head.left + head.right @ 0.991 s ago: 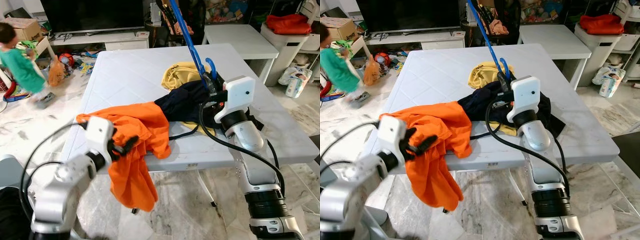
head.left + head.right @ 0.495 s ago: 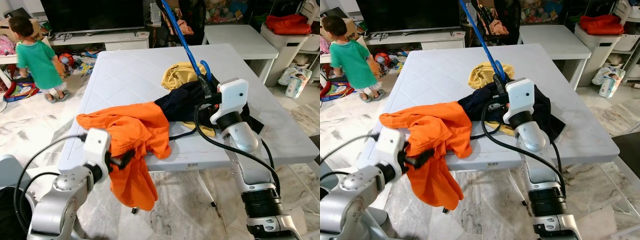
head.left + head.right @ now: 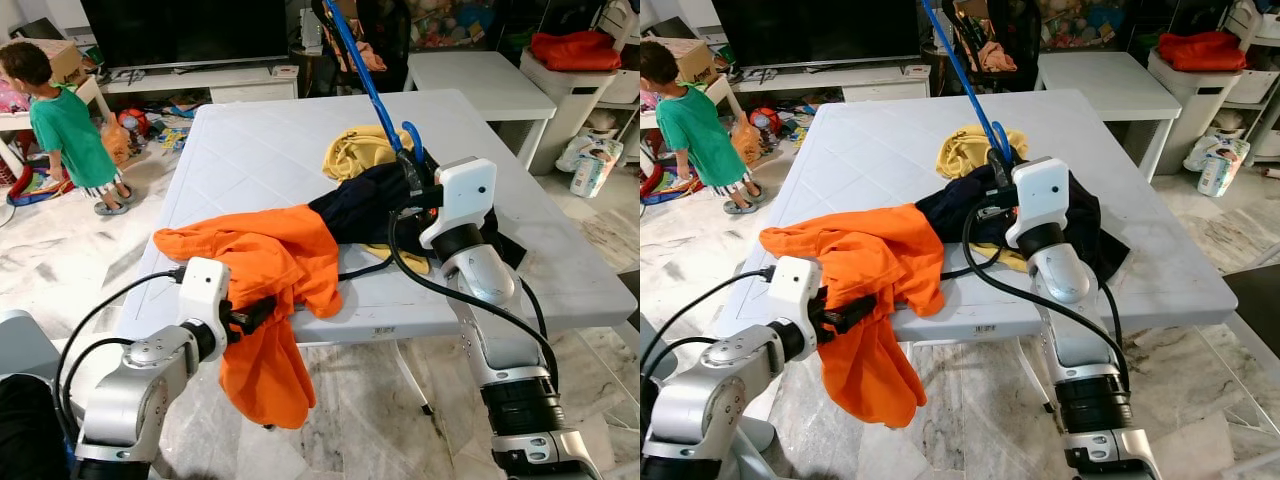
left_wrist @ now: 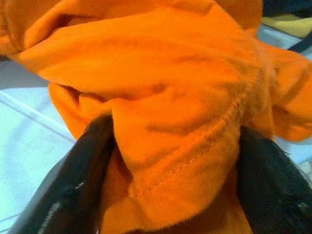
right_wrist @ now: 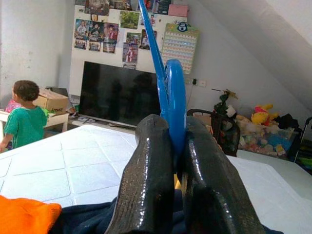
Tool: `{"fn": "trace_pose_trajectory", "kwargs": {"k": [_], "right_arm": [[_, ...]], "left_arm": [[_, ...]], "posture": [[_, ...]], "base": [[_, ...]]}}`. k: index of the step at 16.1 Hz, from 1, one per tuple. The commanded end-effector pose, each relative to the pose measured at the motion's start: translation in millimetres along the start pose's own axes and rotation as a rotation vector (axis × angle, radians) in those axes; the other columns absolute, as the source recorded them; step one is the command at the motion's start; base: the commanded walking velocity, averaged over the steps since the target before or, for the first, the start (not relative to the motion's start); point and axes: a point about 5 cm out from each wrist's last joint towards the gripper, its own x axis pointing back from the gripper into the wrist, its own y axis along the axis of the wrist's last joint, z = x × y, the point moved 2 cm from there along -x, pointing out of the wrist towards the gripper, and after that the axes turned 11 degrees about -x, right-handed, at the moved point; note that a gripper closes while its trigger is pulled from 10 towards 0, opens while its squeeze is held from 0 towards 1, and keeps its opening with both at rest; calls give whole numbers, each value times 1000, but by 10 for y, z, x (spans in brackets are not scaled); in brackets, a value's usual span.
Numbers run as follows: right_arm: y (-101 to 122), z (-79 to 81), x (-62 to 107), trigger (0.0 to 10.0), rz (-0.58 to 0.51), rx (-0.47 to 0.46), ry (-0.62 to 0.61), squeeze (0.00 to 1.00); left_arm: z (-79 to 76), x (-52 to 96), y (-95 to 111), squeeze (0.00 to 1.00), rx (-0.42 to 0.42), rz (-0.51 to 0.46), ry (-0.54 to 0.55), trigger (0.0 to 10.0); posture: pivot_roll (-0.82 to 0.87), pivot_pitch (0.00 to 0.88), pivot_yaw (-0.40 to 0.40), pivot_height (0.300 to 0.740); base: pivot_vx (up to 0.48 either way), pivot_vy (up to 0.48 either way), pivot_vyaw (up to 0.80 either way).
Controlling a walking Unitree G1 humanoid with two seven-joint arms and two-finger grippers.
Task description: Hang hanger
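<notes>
Where the white table [image 3: 260, 150] carries the laundry, the right arm rises from below its near edge and bends in over the near right part of the top, wrist box tilted toward the far side; the left arm reaches up from the floor side toward the near left corner, forearm sloping upward, its wrist box level with the table edge. An orange shirt [image 3: 265, 290] lies on the near left part of the table and spills over the near edge, hanging toward the floor; a dark garment [image 3: 365, 205] lies beside it toward the middle, touching it, with a yellow cloth [image 3: 360, 150] just behind. The right gripper [image 5: 175, 161] has its fingers pressed together on the blue hanger [image 3: 365, 80], pinching it near the hook; the hanger slants up and away over the table's far edge, and its upper end is cut off by the frame. The left gripper [image 4: 170, 165] has its fingers wide open around a fold of the orange shirt at the near edge; its fingertips are buried in cloth. A person [image 3: 65, 125] in green stands on the floor beyond the table's left edge.
</notes>
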Motion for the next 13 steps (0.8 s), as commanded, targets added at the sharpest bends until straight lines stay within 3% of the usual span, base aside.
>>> {"fn": "trace_pose_trajectory", "kwargs": {"k": [1,5,9,13], "right_arm": [[-66,15,20,10000,30,-23,-2,0],[-81,13,4,10000,36,-40,-5,0],[-97,42,15,10000,40,-45,-3,0],[-61,-14,-18,10000,34,-30,-8,0]], "left_arm": [[-67,-4,59,0,-1,-26,-39,0],[-96,1,176,0,10,-100,-62,0],[-110,12,108,0,14,-88,-57,0],[-122,-112,116,0,3,-87,-62,0]], "posture": [[-2,0,41,740],[6,0,36,740],[0,0,33,740],[-24,0,39,740]], "base": [[0,0,0],[0,0,0],[0,0,0],[0,0,0]]}}
